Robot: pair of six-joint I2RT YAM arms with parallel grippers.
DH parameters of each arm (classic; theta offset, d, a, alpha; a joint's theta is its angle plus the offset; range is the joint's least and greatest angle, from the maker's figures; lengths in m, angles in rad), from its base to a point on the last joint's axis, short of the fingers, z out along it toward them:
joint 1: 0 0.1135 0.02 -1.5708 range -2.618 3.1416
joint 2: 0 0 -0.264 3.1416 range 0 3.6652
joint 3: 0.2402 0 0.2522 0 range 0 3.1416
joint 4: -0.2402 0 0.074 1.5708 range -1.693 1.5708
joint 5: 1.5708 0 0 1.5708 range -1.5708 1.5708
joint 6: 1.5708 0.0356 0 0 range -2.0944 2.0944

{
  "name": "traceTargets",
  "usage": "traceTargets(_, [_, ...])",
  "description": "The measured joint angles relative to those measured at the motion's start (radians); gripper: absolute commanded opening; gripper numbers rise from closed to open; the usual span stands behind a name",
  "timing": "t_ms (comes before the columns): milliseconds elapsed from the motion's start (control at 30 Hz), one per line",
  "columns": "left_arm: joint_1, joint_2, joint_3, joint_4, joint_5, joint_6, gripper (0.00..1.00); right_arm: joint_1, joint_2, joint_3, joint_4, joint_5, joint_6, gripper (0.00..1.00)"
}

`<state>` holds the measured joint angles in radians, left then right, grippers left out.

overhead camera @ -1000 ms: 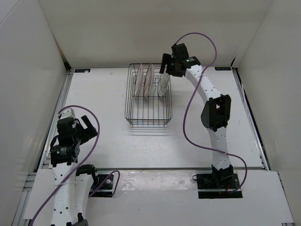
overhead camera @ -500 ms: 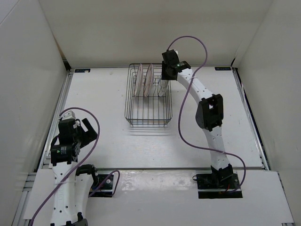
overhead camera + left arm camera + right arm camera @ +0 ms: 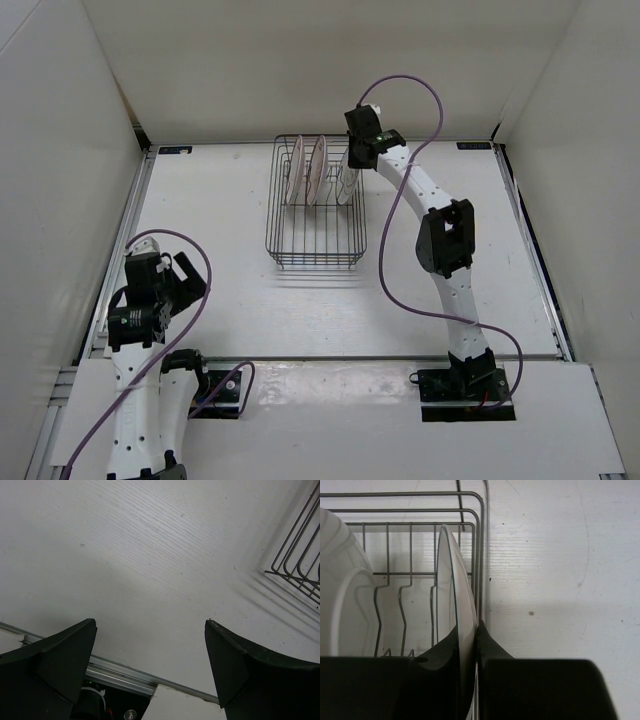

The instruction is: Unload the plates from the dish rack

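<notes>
Unloading at its first step: grip made, lift-out pending.

At lower left, the left pincer [image 3: 150,625] is held wide over the white tabletop [image 3: 150,555]. At upper centre, inside the rectangular black wire dish rack [image 3: 315,240], the rightmost white round plate [image 3: 460,580] is stood on edge, faces turned sideways, long axis up the frame. Its rim is clamped by the right pincer [image 3: 468,635]. A lift clear of the tines [image 3: 402,612] is judged needed next.

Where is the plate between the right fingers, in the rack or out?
In. The plate stands on edge among the dish rack wires, right fingers closed on its rim.
</notes>
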<state>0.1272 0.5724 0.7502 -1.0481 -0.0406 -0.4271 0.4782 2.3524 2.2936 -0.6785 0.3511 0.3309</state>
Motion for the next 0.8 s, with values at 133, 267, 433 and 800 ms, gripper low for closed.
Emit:
traceTargets(133, [0.000,-0.002,-0.011,0.014,0.001,-0.018,1.00,0.007,-0.010,0.002,0.000,0.032,-0.006,0.00])
traceTargets(267, [0.000,-0.014,-0.037,0.035,0.000,-0.030,1.00,0.010,-0.059,-0.001,-0.014,0.062,-0.014,0.00])
traceTargets(433, [0.000,-0.015,-0.051,0.052,-0.003,-0.044,1.00,0.000,-0.227,-0.029,-0.022,0.122,-0.035,0.00])
traceTargets(800, [0.008,-0.018,-0.061,0.031,-0.115,-0.235,1.00,-0.304,-0.757,-0.607,-0.006,0.047,0.108,0.00])
